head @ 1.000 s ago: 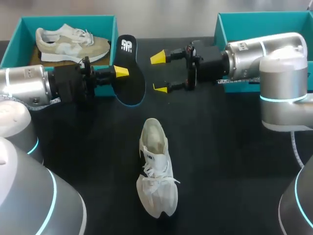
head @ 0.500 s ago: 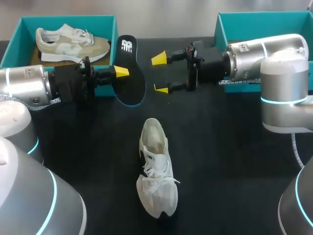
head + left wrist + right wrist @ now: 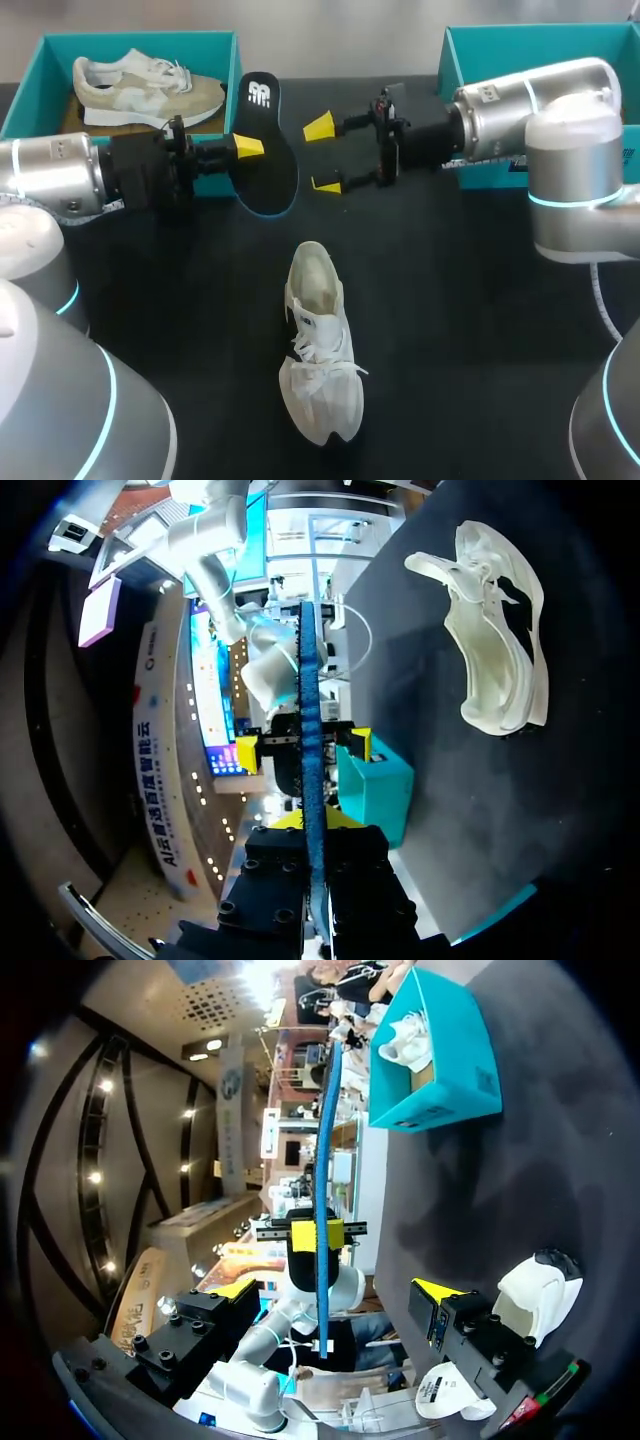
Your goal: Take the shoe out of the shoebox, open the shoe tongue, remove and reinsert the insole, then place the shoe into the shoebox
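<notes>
My left gripper (image 3: 248, 146) is shut on the edge of the black insole (image 3: 268, 170), which is held flat above the table near the left shoebox (image 3: 140, 38). In the left wrist view the insole (image 3: 310, 710) runs edge-on out from between the fingers of that gripper (image 3: 312, 825). My right gripper (image 3: 323, 156) hangs open just right of the insole, with nothing between its fingers. From the right wrist, the insole (image 3: 325, 1150) shows edge-on ahead of the open right gripper (image 3: 338, 1290). The white shoe (image 3: 320, 345) lies on the table's middle, toe toward the front edge, and also shows as the white shoe (image 3: 490, 630).
The left teal shoebox holds a second, white and beige shoe (image 3: 140, 85). Another teal shoebox (image 3: 520, 35) stands at the back right, behind my right arm. Dark tabletop lies bare around the white shoe.
My right gripper has shifted slightly left toward the insole and turned a little. The left gripper, the insole and the shoe have stayed put.
</notes>
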You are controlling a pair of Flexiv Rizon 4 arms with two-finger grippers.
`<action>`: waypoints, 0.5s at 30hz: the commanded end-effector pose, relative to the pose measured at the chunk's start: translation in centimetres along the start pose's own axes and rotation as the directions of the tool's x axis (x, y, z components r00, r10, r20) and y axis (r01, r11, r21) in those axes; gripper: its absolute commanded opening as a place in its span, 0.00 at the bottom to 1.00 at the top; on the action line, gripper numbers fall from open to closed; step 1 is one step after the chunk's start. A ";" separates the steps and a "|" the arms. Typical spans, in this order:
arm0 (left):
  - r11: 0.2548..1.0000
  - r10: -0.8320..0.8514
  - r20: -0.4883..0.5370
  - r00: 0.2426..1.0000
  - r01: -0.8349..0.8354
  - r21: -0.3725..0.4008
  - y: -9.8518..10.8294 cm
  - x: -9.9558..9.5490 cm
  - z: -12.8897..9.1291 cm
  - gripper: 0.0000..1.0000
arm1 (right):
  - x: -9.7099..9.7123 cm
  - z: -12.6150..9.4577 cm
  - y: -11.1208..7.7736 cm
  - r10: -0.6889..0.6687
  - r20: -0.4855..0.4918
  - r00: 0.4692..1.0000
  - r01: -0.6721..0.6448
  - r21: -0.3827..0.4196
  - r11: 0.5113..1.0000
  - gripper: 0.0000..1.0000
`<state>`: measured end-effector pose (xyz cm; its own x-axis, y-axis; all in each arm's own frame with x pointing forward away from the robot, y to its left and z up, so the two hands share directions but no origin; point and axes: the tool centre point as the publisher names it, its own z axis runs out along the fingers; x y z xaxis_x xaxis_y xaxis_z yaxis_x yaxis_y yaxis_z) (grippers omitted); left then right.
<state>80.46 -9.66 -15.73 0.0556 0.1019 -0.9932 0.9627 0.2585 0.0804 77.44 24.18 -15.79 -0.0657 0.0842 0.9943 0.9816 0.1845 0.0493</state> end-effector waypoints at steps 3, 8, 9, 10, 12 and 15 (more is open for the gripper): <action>1.000 0.001 0.000 1.000 -0.001 0.000 0.0 0.0 0.1 0.00 | -0.5 1.4 1.0 -0.022 -0.003 1.000 0.022 0.047 0.999 1.00; 1.000 0.001 0.000 1.000 -0.001 0.000 0.0 0.0 0.1 0.00 | -0.5 1.9 0.6 -0.035 0.003 0.999 0.035 0.050 0.998 1.00; 1.000 0.001 0.000 1.000 -0.001 -0.002 0.0 0.1 0.2 0.00 | -0.5 2.0 0.4 -0.036 0.004 0.999 0.036 0.048 0.998 1.00; 1.000 0.000 0.002 1.000 0.000 0.002 0.1 0.1 0.3 0.00 | -0.5 2.1 0.3 -0.045 0.005 0.999 0.045 0.046 0.998 1.00; 1.000 0.010 0.007 1.000 -0.010 0.001 0.1 0.1 0.4 0.00 | -0.6 2.2 0.1 -0.047 0.005 0.999 0.047 0.046 0.998 1.00; 1.000 0.016 0.011 1.000 -0.016 0.001 0.1 0.1 0.5 0.00 | -0.6 2.5 -0.1 -0.055 0.006 0.998 0.055 0.046 0.997 1.00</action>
<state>80.43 -9.85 -15.64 0.0688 0.0977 -0.9928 0.9625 0.2551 0.0919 77.33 26.26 -16.58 -0.1205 0.0764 0.9898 0.9652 0.2421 0.0988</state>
